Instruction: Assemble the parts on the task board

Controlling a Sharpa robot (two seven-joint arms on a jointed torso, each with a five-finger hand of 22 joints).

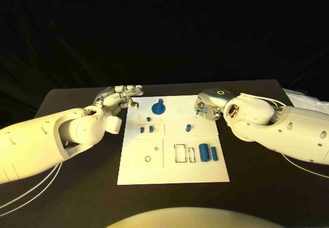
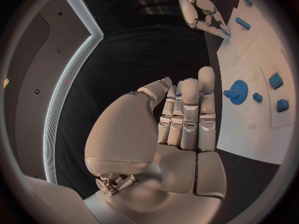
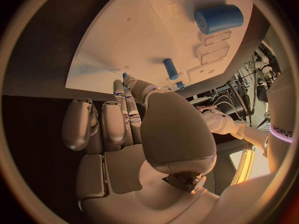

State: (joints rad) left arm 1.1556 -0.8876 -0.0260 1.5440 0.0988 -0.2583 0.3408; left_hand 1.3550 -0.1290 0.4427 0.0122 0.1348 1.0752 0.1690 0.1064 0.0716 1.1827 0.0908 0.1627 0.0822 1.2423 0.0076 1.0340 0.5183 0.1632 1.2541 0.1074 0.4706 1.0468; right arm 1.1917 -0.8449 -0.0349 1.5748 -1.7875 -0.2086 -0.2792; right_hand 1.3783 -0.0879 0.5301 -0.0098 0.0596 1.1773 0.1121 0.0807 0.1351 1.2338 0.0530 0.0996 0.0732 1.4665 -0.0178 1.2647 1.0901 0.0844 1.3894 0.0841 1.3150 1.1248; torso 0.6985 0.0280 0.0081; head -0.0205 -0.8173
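Observation:
The white task board [image 1: 171, 164] lies mid-table. A blue gear [image 1: 158, 108] stands near its far edge, small blue blocks [image 1: 142, 128] sit left of centre, a blue peg [image 1: 188, 127] stands to the right, and a thick blue cylinder [image 1: 203, 152] and a slimmer one [image 1: 214, 153] lie further right. My left hand [image 1: 122, 97] hovers at the board's far left corner, fingers straight and holding nothing; its wrist view shows the gear [image 2: 238, 91] just past the fingertips. My right hand [image 1: 206, 107] is over the far right edge, thumb pressed to a finger on a small blue part [image 3: 124, 76].
The board carries several rectangular recesses [image 1: 180, 153] and round holes [image 1: 147, 158]. Black table [image 1: 75, 190] surrounds it on every side. A pale cloth [image 1: 305, 99] lies at the table's far right. Both forearms flank the board's long sides.

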